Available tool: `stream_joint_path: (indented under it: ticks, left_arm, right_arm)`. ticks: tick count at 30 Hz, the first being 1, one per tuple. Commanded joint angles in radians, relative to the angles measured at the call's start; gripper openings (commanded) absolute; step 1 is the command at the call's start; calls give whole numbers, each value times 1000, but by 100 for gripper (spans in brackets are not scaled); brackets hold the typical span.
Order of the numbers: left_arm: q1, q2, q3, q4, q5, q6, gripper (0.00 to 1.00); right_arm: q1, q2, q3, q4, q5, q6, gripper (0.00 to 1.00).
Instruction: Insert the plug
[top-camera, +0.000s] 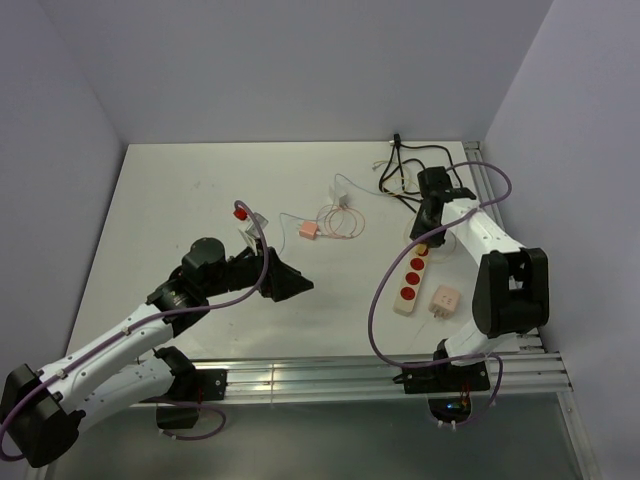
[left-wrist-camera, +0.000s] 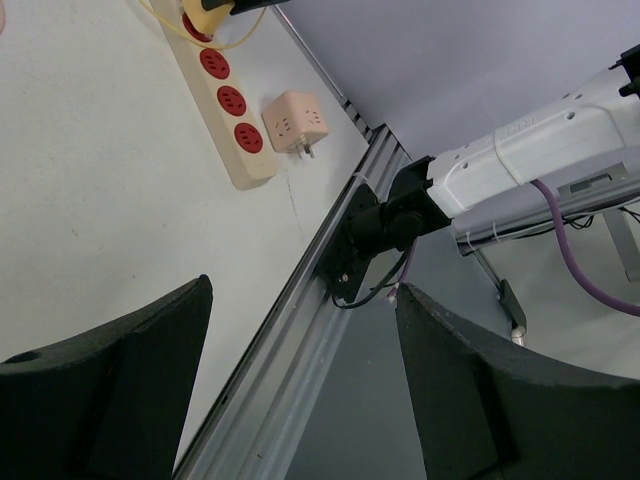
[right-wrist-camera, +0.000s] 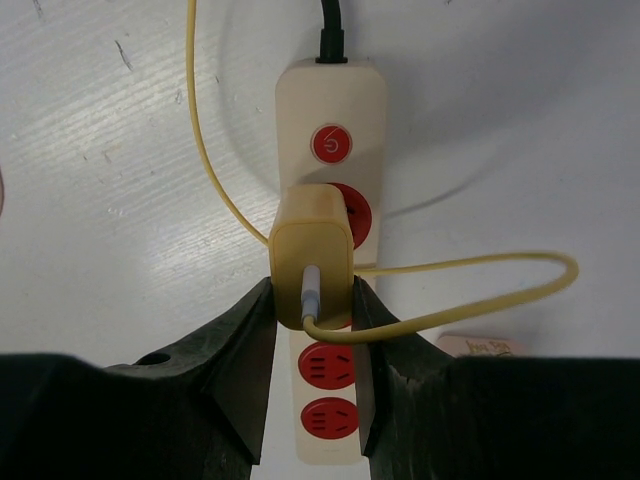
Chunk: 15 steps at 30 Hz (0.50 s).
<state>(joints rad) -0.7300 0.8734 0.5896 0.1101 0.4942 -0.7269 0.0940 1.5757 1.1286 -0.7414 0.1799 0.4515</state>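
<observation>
Plug (right-wrist-camera: 312, 255), a yellow charger block, is pinched at its two sides between the right fingers (right-wrist-camera: 248, 345), which close on its lower half. A white connector sits in its rear face, and from it a yellow cable (right-wrist-camera: 470, 265) loops out to the right, with another stretch of the same cable running up past the left side. The block sits over the power strip (right-wrist-camera: 330, 100), on the socket just below the red switch (right-wrist-camera: 331, 145), covering most of that socket. Whether its prongs are seated cannot be told. Two red sockets (right-wrist-camera: 325, 365) further down the strip lie open between the fingers, and a black cord (right-wrist-camera: 330, 25) enters the strip's far end.

A peach adapter (top-camera: 444, 298) lies on the white bench (top-camera: 180, 200) just beside the strip, prongs outward.

The left fingers (left-wrist-camera: 130, 350) are spread wide with nothing between them, hanging above the middle of the bench, well apart from the strip. Beyond them lie a small pink block (top-camera: 307, 230) with a coil of thin wire (top-camera: 340, 220).
</observation>
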Motion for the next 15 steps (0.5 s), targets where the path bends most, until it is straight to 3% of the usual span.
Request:
stream_joint_path:
  ticks: [1,15]
  left_arm:
    - [-2,-22,39,39,12,-9,80]
    - [-2,-28,47,23,17,-12,80]
  right_arm:
    - [1,72,-58,-13,-13,7,0]
    - [-20,84,-196,65,0,21,0]
